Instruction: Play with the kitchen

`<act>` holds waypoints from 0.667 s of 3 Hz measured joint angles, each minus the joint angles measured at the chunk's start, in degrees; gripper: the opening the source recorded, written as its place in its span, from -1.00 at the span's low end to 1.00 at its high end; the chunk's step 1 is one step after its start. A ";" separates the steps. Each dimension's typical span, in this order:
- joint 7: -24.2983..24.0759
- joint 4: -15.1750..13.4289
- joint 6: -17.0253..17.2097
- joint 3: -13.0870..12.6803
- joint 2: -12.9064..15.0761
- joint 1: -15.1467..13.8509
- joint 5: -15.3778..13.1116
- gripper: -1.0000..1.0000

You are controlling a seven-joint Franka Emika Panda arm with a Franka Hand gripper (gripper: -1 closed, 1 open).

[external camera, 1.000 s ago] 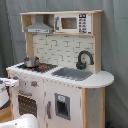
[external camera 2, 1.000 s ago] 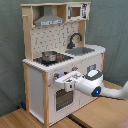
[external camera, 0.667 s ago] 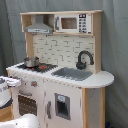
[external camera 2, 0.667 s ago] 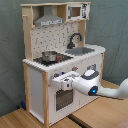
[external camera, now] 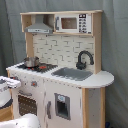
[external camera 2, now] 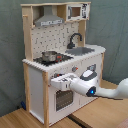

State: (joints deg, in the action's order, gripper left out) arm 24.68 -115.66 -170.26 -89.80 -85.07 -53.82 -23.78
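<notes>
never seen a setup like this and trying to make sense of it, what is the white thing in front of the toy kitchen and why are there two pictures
Both pictures show the same moment from two cameras standing off the robot. The white thing is a robot arm; the second exterior view shows it best, reaching in from the second exterior view's right. Its gripper is at the front of the toy kitchen, by the oven door. Whether it grips anything cannot be told. In the first exterior view only part of the arm shows, at the first exterior view's left edge. On the kitchen's counter you can see a small metal pot on the stovetop, a sink and a black faucet. Above are a grey hood and a microwave.
</notes>
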 joint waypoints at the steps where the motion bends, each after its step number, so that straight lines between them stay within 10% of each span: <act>1: -1.20 -0.11 0.02 0.02 0.00 -0.03 0.00 -1.00; 2: -7.67 -0.10 -0.01 0.02 0.01 -0.01 0.03 -1.00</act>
State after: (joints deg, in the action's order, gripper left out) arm 17.01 -115.76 -170.26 -89.78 -85.06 -53.84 -23.75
